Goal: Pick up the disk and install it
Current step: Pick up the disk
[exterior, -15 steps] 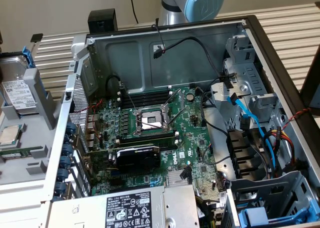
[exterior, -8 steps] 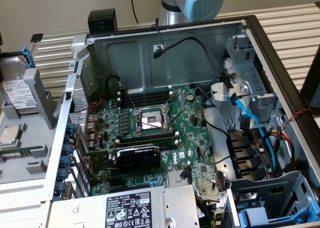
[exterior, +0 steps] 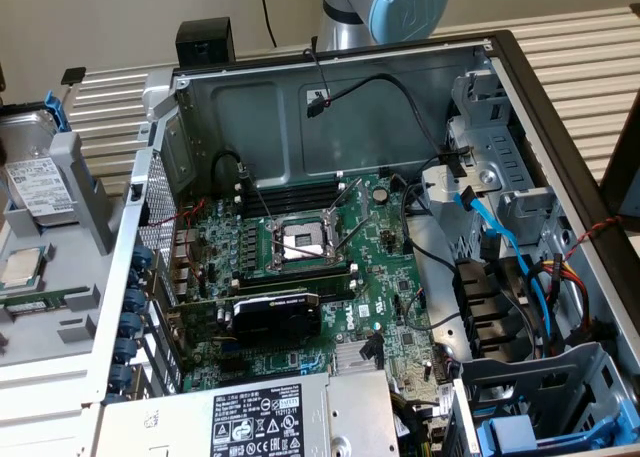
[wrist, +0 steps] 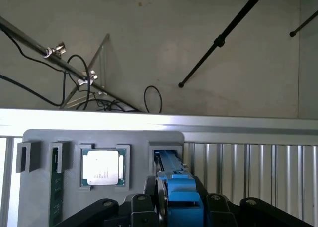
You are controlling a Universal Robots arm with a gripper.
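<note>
The disk (wrist: 171, 165) is seen edge-on in the wrist view, a silver drive in a bright blue carrier standing in a slot of the grey parts tray (wrist: 139, 140). My gripper (wrist: 176, 199) straddles it, and its black fingers (wrist: 144, 201) press against both sides of the blue carrier. The disk still sits in its slot. In the exterior view the disk (exterior: 35, 182) shows its white label in the tray (exterior: 60, 307) at the exterior view's left, beside the open computer case.
A square silver CPU chip (wrist: 102, 167) (exterior: 22, 267) and a memory stick (wrist: 57, 187) sit in neighbouring tray pockets. The open case holds the motherboard (exterior: 300, 247), loose cables (exterior: 490, 227) and a drive cage (exterior: 500, 157). Another blue carrier (exterior: 520, 432) sits at its near right corner.
</note>
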